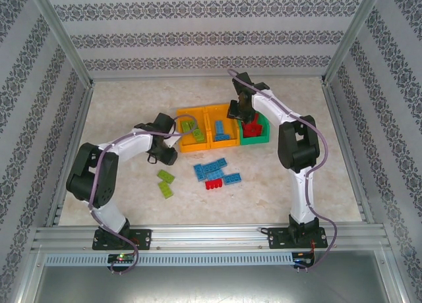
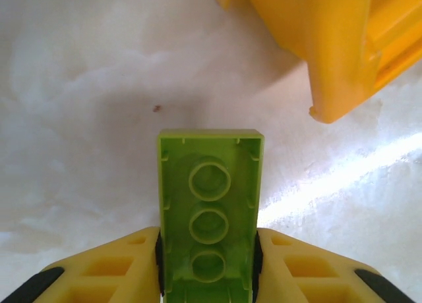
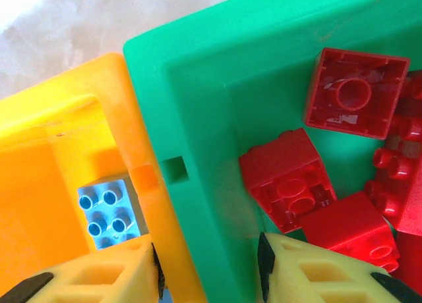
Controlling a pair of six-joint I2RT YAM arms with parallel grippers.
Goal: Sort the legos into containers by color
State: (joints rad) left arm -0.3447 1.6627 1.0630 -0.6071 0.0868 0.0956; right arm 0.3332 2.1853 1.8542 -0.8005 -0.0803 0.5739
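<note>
Pale marbled surface (image 1: pixel 132 105) with three bins in a row: two orange, one green.

Left orange bin (image 1: pixel 179 128) holds lime bricks (image 1: pixel 192 128), the middle orange bin (image 1: pixel 223 145) blue bricks (image 1: pixel 221 130), and the green bin (image 1: pixel 256 142) red bricks (image 3: pixel 290 178). Right hand (image 3: pixel 210 270) hangs over the wall between the middle and green bins, fingers closed on it. Left hand (image 2: pixel 210 263) is near the left orange bin, clamped on a lime brick (image 2: pixel 210 204), hollow underside showing. Loose on the surface in front of the bins — a lime pair (image 1: pixel 166 182), a blue cluster (image 1: pixel 212 166) and a red piece (image 1: pixel 213 184).

No readable text, label or number anywhere.
</note>
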